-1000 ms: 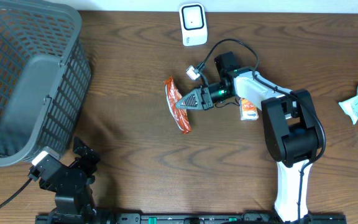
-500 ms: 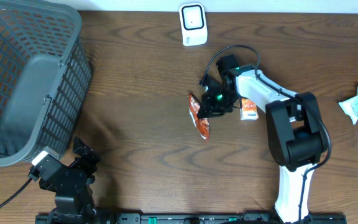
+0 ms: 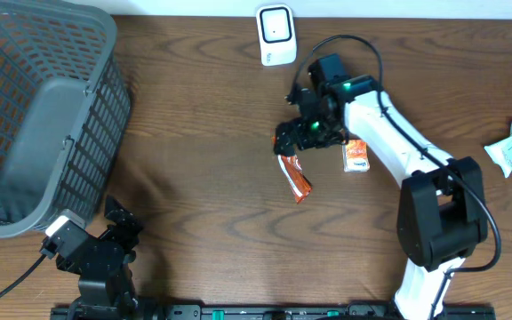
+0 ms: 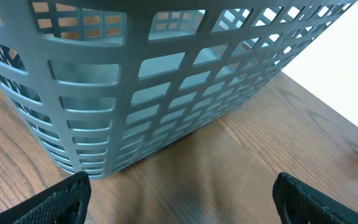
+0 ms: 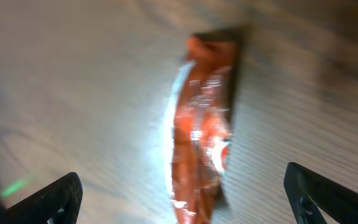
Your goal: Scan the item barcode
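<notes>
**A:** How do the right jaws stand?

**B:** Spread wide, gripping nothing. In the right wrist view one fingertip [image 5: 58, 199] sits in the lower left corner and the other in the lower right. The orange-red foil wrapper [image 5: 201, 143] lies on the brown wooden worktop [image 5: 73, 81] between them, touching neither. That view is blurred, so the wrapper's print cannot be read.

**A:** And from overhead?

**B:** The wrapper lies flat and slanted, its far end just beside the black tip of the right arm [image 3: 389, 133]. A small orange-and-white packet [image 3: 356, 157] lies just to the wrapper's right, next to the arm's white link. The white rounded barcode scanner [image 3: 275, 34] stands at the worktop's far edge, well apart from the wrapper.

**A:** The left jaws?

**B:** Also wide apart with nothing between them, raised at the near left corner. Both fingertips show at the bottom of the left wrist view. They face the wall of the grey plastic lattice basket [image 4: 166, 81], near it but not touching.

**A:** Anything further out?

**B:** A pale green-and-white pouch [image 3: 511, 147] lies at the far right edge, well apart from the wrapper.
</notes>
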Robot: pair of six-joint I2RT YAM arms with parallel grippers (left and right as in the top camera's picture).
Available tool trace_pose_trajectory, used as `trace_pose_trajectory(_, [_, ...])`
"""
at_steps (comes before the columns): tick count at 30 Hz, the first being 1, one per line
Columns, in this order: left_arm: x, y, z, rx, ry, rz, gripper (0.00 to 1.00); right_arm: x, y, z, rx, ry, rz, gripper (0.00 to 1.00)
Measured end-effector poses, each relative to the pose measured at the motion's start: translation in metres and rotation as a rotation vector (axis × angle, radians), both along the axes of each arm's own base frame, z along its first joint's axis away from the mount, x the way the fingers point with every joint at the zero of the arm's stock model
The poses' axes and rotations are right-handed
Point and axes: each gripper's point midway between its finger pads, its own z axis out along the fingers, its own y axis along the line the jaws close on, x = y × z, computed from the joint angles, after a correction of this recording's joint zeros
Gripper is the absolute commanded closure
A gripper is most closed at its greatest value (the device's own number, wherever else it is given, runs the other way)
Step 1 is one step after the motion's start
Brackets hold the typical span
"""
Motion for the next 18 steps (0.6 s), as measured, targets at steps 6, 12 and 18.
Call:
trace_pose_trajectory(6, [0.0, 0.0, 0.0, 0.0, 0.0, 0.0, 0.07, -0.014, 0.013, -0.017, 0.018, 0.058, 0.07, 0.01])
trace_pose_trajectory(12, [0.0, 0.0, 0.0, 0.0, 0.0, 0.0, 0.07, -0.016, -0.001, -0.054, -0.062, 0.123, 0.061, 0.01])
trace_pose_trajectory(18, [0.0, 0.0, 0.0, 0.0, 0.0, 0.0, 0.07, -0.016, 0.0, -0.055, -0.053, 0.126, 0.089, 0.16])
